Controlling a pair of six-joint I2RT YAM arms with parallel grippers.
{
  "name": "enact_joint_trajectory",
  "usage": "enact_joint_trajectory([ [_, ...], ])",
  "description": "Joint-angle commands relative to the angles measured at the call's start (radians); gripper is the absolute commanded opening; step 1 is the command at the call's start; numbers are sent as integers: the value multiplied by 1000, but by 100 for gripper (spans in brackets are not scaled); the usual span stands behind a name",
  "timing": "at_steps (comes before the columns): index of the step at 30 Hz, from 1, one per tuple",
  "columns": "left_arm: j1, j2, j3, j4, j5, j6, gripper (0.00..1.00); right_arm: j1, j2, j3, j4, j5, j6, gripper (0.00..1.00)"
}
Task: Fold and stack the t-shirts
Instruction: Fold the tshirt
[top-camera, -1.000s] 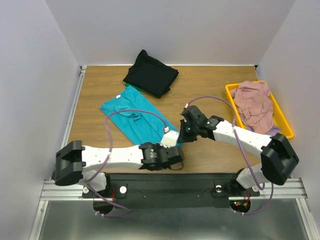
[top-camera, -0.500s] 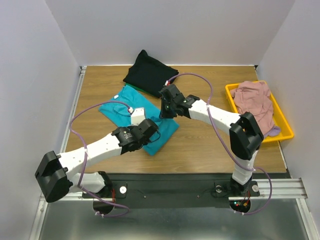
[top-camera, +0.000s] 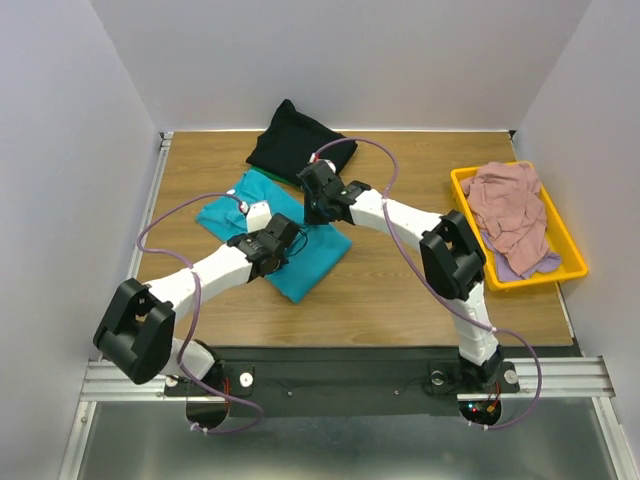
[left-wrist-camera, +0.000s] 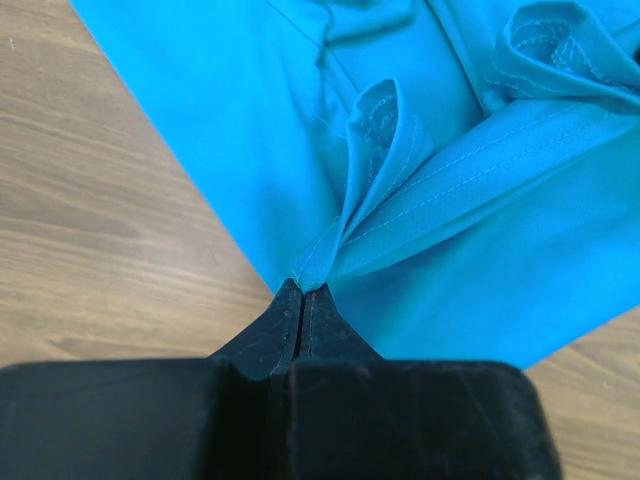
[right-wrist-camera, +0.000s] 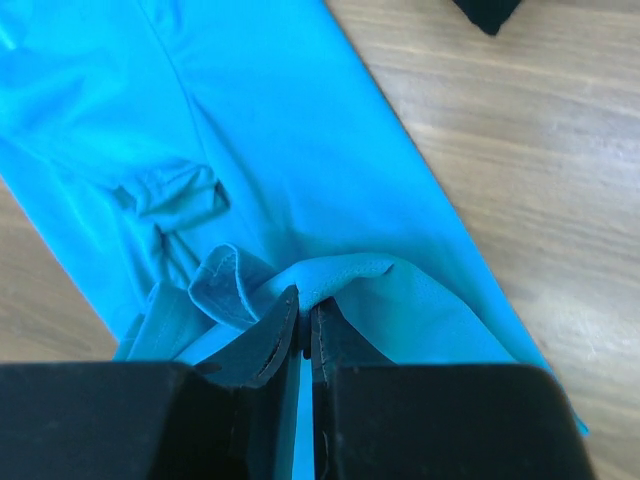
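A teal t-shirt (top-camera: 305, 262) lies on the table, partly folded over itself. My left gripper (top-camera: 280, 232) is shut on a fold of the teal t-shirt (left-wrist-camera: 430, 190), pinched at its fingertips (left-wrist-camera: 290, 300). My right gripper (top-camera: 312, 207) is shut on another edge of the teal t-shirt (right-wrist-camera: 300, 160), with cloth bunched between its fingers (right-wrist-camera: 270, 330). A black t-shirt (top-camera: 300, 148) lies folded at the back of the table. A dusty pink t-shirt (top-camera: 510, 205) lies heaped over a pale lavender one (top-camera: 535, 266) in the tray.
A yellow plastic tray (top-camera: 462, 183) stands at the right edge of the wooden table (top-camera: 400, 290). White walls close in the table on three sides. Purple cables loop above both arms.
Both grippers have carried the near part of the teal t-shirt away from the front edge toward the back, folding it over itself. The shirt now lies shorter.
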Motion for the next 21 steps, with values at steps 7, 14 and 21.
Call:
enact_joint_trajectory([
  [7, 84, 55, 18, 61, 16, 42, 0, -12, 127, 155, 28, 36, -44, 16],
  [14, 98, 66, 61, -10, -41, -11, 64, -18, 138, 200, 28, 7, -48, 61],
  [21, 98, -42, 65, -27, -29, -25, 98, -19, 37, 123, 30, -78, -45, 81],
])
